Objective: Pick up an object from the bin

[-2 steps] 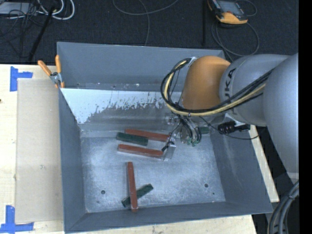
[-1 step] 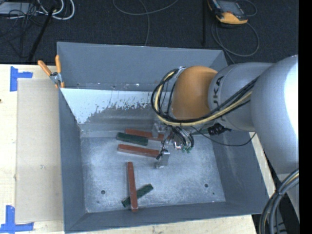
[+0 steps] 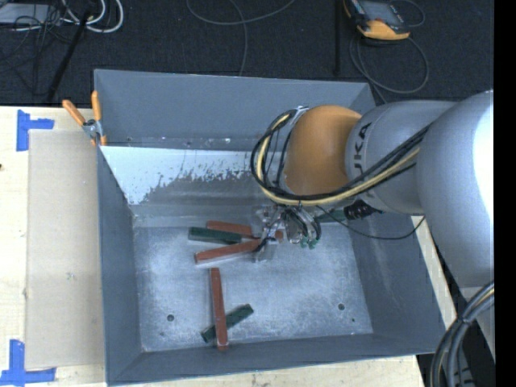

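Grey bin floor (image 3: 322, 297); fingers (image 3: 267, 247) at end of brown stick (image 3: 227, 253)

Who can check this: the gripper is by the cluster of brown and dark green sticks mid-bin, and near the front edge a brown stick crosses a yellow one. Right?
One slip. In the camera view the stick crossing the brown stick near the front edge is a dark green stick, not yellow. The gripper is indeed by the mid-bin cluster of sticks.

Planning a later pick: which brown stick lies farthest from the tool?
The brown stick lying apart at the front, crossed with a dark green stick; the other two lie by the tool.
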Available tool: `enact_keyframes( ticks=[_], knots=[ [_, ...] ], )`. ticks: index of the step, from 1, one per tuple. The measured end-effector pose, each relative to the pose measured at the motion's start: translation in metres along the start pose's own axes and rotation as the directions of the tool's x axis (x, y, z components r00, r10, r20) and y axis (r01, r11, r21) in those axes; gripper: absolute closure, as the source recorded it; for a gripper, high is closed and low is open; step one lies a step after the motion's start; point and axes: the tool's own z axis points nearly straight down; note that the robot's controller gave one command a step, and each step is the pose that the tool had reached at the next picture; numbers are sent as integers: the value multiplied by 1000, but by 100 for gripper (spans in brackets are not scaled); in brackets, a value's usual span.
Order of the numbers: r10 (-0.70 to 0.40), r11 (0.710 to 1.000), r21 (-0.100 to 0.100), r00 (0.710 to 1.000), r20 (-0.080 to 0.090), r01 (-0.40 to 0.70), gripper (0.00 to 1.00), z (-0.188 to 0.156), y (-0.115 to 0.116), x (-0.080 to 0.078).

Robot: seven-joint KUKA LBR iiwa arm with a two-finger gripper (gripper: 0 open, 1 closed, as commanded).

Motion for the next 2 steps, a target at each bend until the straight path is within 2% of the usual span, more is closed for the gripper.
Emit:
enact_keyframes(
  ticks=[1,2],
  knots=[
    [-26,1000,0,1000,-6,26,100,-117,8,0],
    [-58,998,0,998,-9,58,100,-149,5,4]
  ],
)
